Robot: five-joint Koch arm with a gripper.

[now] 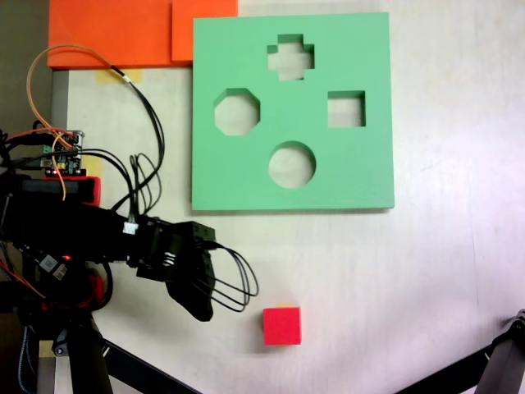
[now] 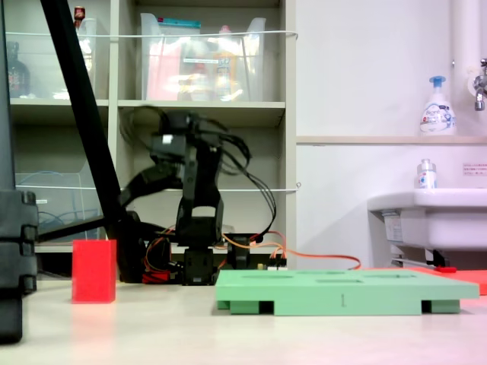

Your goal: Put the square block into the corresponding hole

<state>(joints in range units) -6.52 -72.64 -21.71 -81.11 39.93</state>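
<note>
The red block (image 1: pixel 281 326) sits free on the table (image 1: pixel 443 279), near the claw (image 1: pixel 202 310), whose jaw state I cannot tell, and well apart from the square hole (image 1: pixel 346 109); the approach should be centred and square-on.

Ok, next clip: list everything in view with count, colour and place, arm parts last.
square block: one, red, on the table below the board in the top-down fixed view, apart from the arm
foam board: one, green, flat on the table
square hole: one, right side of the board; empty
other cutouts: three, cross, octagon, round
orange sheets: two, overlapping, top left
soap bottle: one, white, on the ledge above the sink
arm: one, black, at left; jaws state unclear
</note>
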